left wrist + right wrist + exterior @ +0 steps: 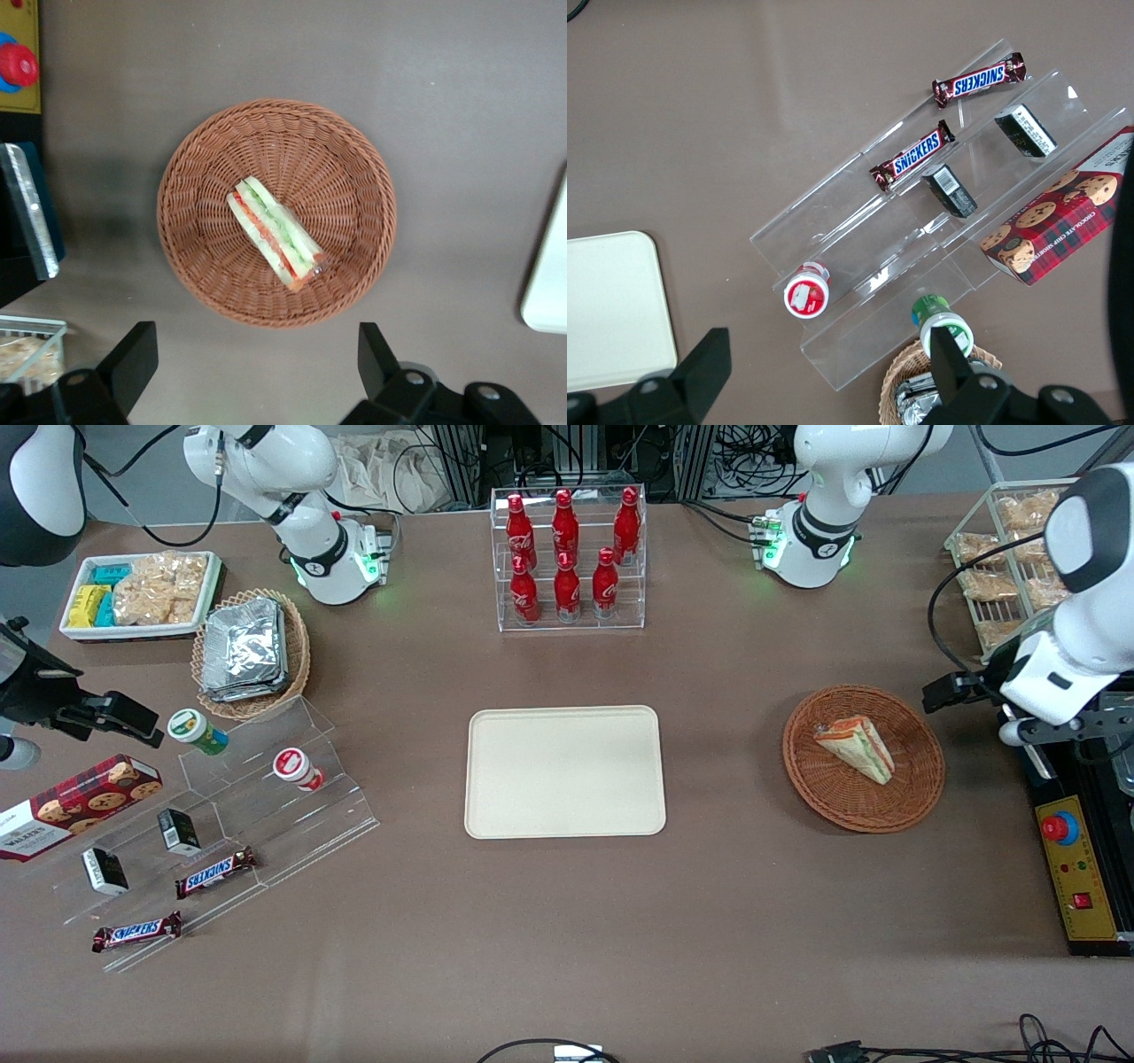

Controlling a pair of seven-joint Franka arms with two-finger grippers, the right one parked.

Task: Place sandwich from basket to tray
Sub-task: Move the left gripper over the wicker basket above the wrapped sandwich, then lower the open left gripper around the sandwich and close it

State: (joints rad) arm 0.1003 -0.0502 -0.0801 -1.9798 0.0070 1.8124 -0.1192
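The sandwich, a clear-wrapped white wedge with green, orange and red layers, lies on its side in the middle of the round reddish-brown wicker basket. The cream tray rests flat at the table's centre with nothing on it, a gap of bare table between it and the basket. My gripper hovers high above the table just outside the basket's rim, toward the working arm's end. It is open wide, and nothing is between its fingers.
A clear rack of red bottles stands farther from the front camera than the tray. A control box with a red button and a wire rack of snack bags flank the basket. An acrylic snack stand sits toward the parked arm's end.
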